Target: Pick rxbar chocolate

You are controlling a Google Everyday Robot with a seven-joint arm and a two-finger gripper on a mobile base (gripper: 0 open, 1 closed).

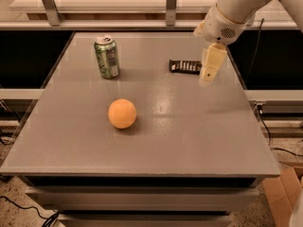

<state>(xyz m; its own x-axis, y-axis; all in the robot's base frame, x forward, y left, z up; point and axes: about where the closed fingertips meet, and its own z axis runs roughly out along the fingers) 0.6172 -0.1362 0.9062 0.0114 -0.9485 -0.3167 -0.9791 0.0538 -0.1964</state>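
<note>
Although the grey table [189,141] also carries a green can [106,56] near its far left corner and an orange ball [122,113] toward the middle, the move turns on the far right part. From that corner the white arm [232,8] reaches in. Its gripper [209,77] hangs tip-down at the right end of the rxbar chocolate [183,66]; its fingers are wide apart. The bar lies flat, its long axis along the far edge.
</note>
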